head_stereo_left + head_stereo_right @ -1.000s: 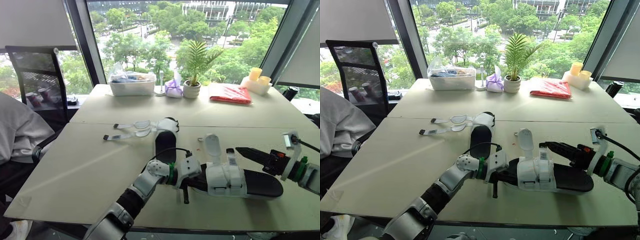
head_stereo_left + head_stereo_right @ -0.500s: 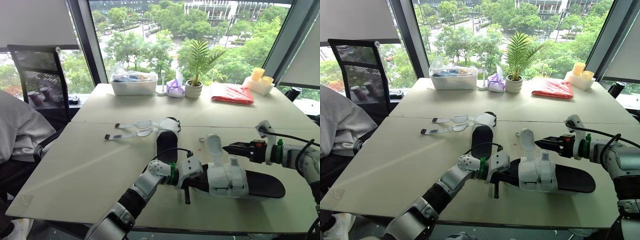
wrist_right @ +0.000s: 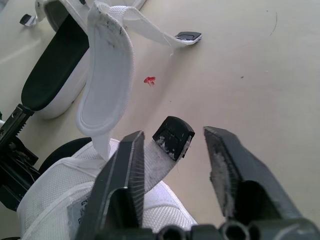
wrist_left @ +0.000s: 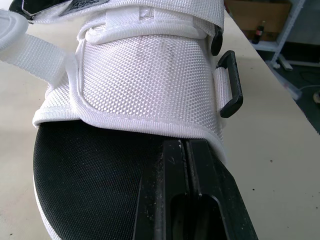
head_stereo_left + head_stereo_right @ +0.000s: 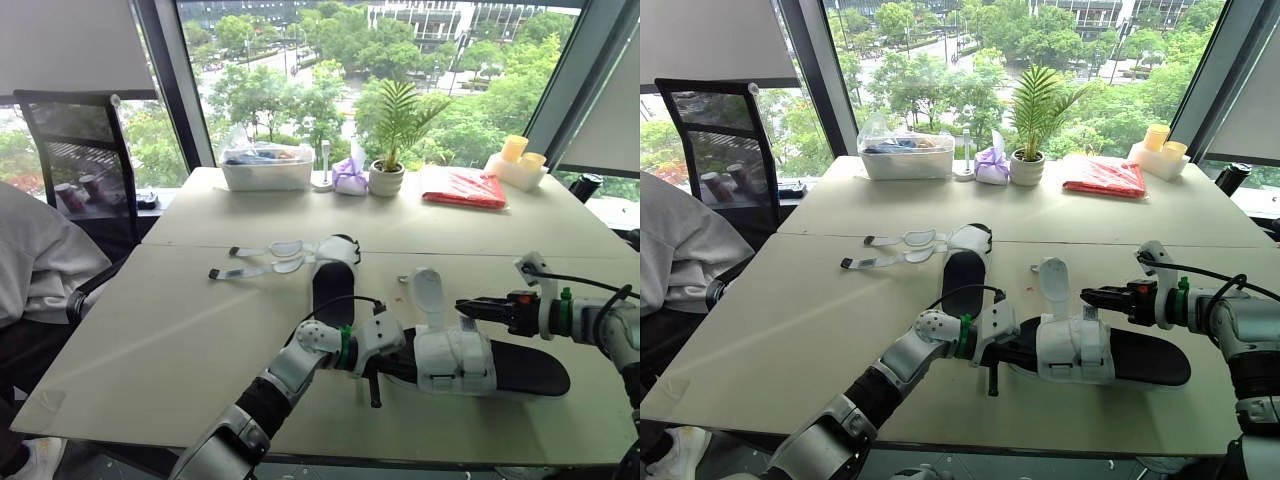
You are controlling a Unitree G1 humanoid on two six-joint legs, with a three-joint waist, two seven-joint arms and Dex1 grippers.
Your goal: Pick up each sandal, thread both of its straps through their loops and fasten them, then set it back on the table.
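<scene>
One sandal [image 5: 330, 285] is lying on the tabletop [image 5: 150, 330]. The closed left gripper [image 4: 186, 145] is resting on the other sandal [image 5: 455, 358]; the open right gripper [image 5: 462, 305] is flanking its strap tip [image 3: 175, 140], whose label [image 5: 467, 323] is unreadable.

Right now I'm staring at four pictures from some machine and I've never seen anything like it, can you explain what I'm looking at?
This is a humanoid robot with two arms, each ending in a black two-fingered gripper. The two wide pictures come from cameras in its head, looking down over a table. The two close-ups come from cameras on its wrists.

Two white sandals with black soles lie on the table. The near sandal is being worked on. The left gripper has its fingers shut and lies on the black footbed. The right gripper is open, with the end of a strap between its fingers. The far sandal lies with its straps loose.

By the window stand a potted plant, a clear box and a red bag. A person sits at the left.
</scene>
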